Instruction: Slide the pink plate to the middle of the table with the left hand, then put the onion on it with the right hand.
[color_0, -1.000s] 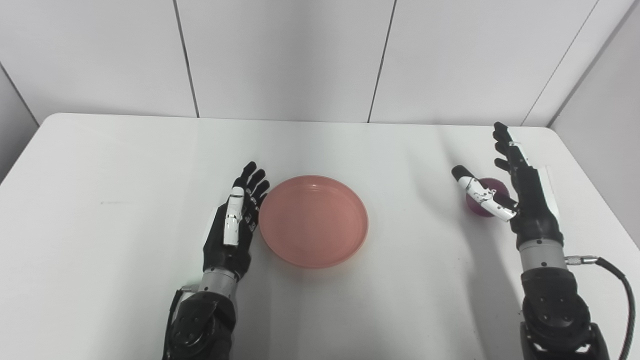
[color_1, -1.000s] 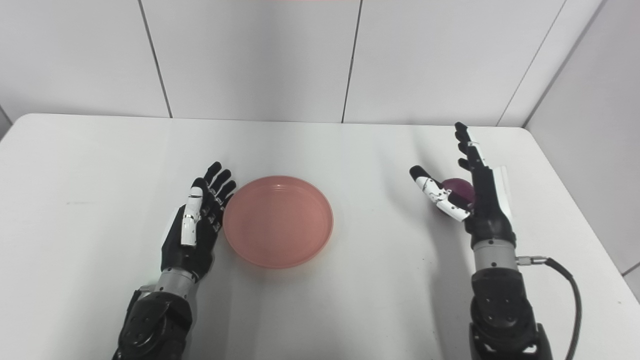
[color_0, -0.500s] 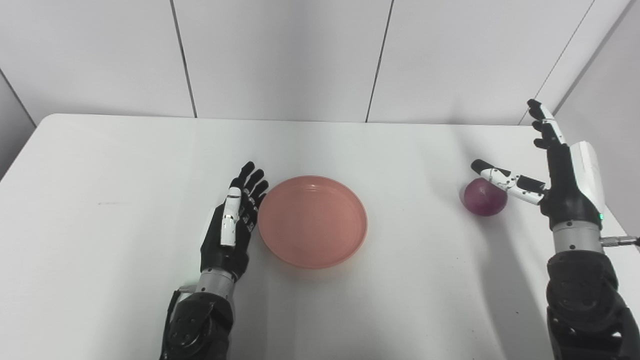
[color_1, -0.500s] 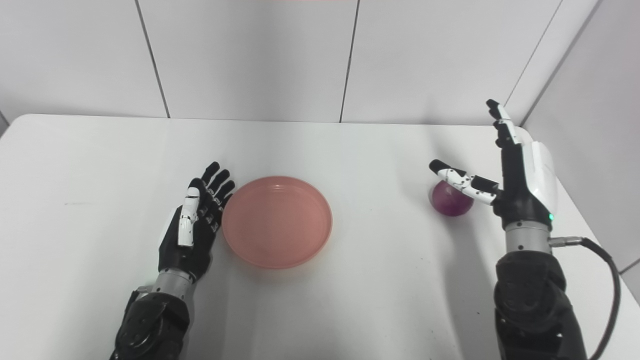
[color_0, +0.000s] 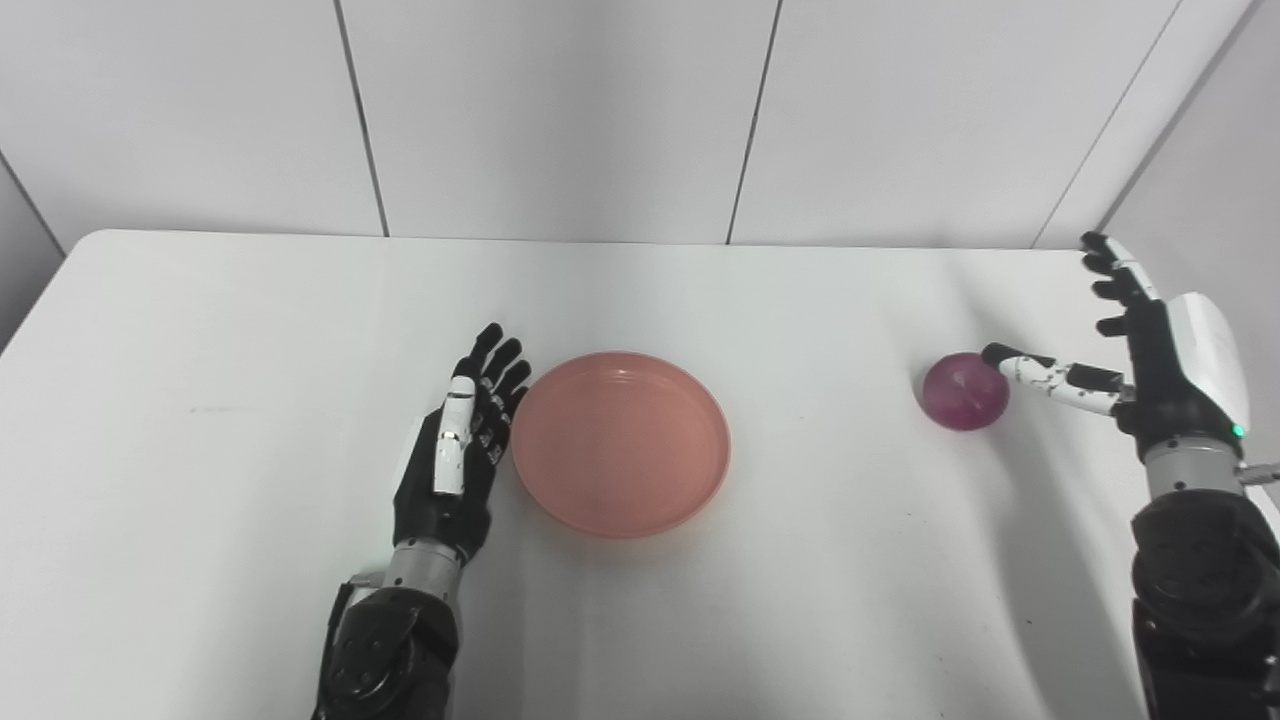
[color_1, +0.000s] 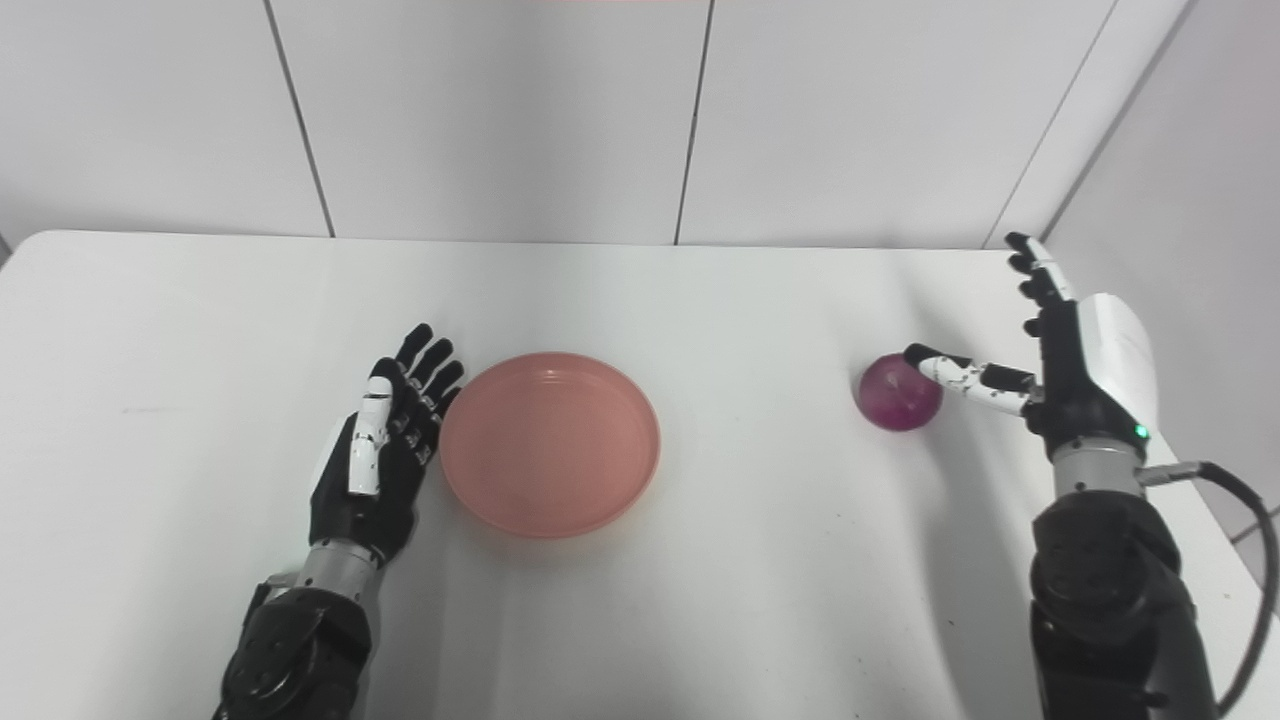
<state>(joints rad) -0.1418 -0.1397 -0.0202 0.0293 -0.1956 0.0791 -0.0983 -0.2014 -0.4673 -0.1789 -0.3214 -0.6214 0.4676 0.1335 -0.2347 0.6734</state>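
The round pink plate (color_0: 620, 442) lies empty near the middle of the white table. My left hand (color_0: 455, 455) rests open beside its left rim, fingers straight and close to the edge. A purple onion (color_0: 964, 391) sits on the table at the right. My right hand (color_0: 1150, 360) is open just right of the onion, palm toward it, fingers raised, and the thumb tip reaches the onion's right side. Nothing is held by either hand.
The table (color_0: 200, 400) has a straight far edge against white wall panels. A side wall (color_0: 1220, 200) stands close behind my right hand. A black cable (color_1: 1230, 490) runs from the right wrist.
My right hand has swung out from over the onion to its right side and lowered. The onion is now fully in view. The left hand and plate have stayed put.
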